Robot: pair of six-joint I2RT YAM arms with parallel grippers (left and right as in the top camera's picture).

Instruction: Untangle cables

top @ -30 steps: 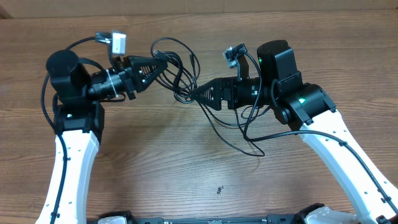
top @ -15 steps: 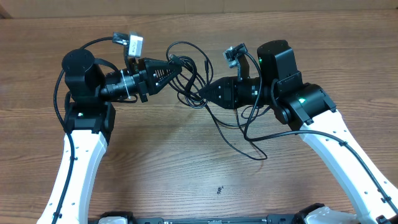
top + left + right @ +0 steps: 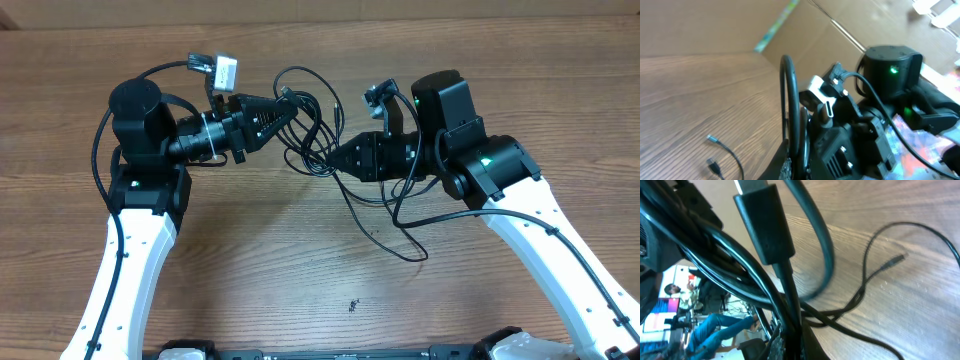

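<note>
The cables (image 3: 310, 132) hang as a loose knot of thin black loops above the far-centre of the surface (image 3: 300, 290), right btwn the two tools. The left tool (image 3: 288, 103) comes in from the left, tip on the knot's far-left edge. The right tool (image 3: 336, 158) comes in from the right, tip on its near-right edge. So the tip-to-tip line runs diagonal, far-left to near-right, w/ the bundle strung across it. Neither arm is nearer: both touch the tangle.

Left tool: fingers together. Its wrist cam shows one black loop (image 3: 788, 100) rising straight out from btwn them, so it's clamped on a strand.

Right tool: also together. Its wrist cam is crowded w/ strands and a fat black plug (image 3: 764, 225) right at the lens, w/ one strand running down into the fingers. Reads as clamped on the cables, but can't tell which strand.

Slack: a long tail (image 3: 372, 238) leaves the knot and curls toward near-right, passing under the right arm. Small plug ends (image 3: 713, 140) stick out loose above the surface.

Judgement: the next move turns on that diagonal. Drawing the tips apart along it prob opens the knot only if the two held strands are diff cords; if not, the loops crossing btwn them tighten. Risk: the tail snags on the right arm's own thicker wiring.
</note>
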